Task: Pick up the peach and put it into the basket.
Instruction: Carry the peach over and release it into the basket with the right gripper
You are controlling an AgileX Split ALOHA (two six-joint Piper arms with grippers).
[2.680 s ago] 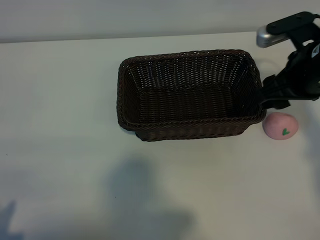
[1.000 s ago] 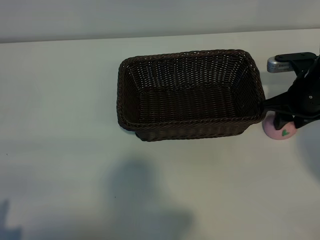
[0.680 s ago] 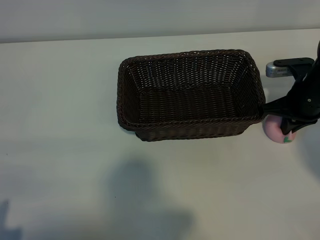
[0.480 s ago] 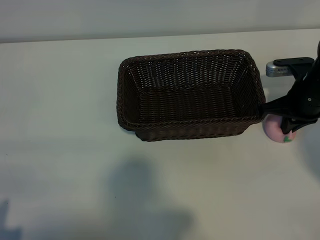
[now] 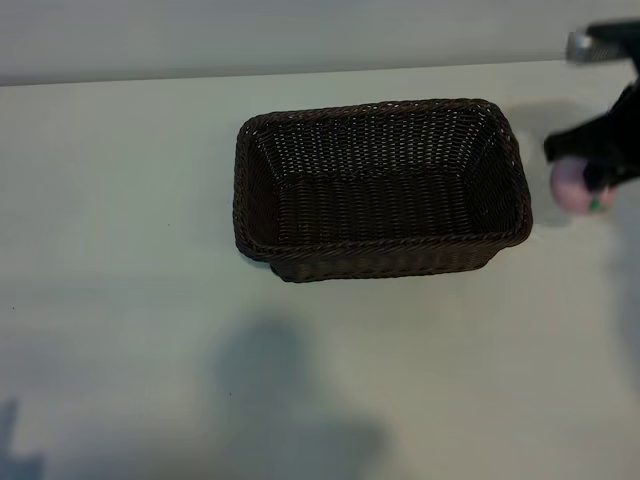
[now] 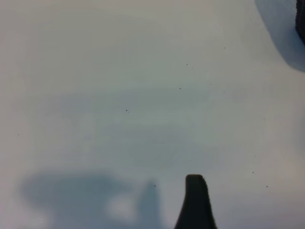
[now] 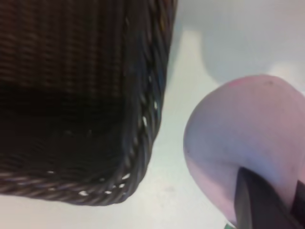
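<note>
Clamping the round pink peach, the right end effector hangs beside the woven basket.

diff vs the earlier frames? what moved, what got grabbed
The right gripper came down over the peach, closed on it and lifted it off the table; the peach now sits higher in the exterior view, beside the basket's right end. The basket has not moved and is empty. The left gripper shows no change.

right arm: black | silver cylinder at wrist | left finger: black
</note>
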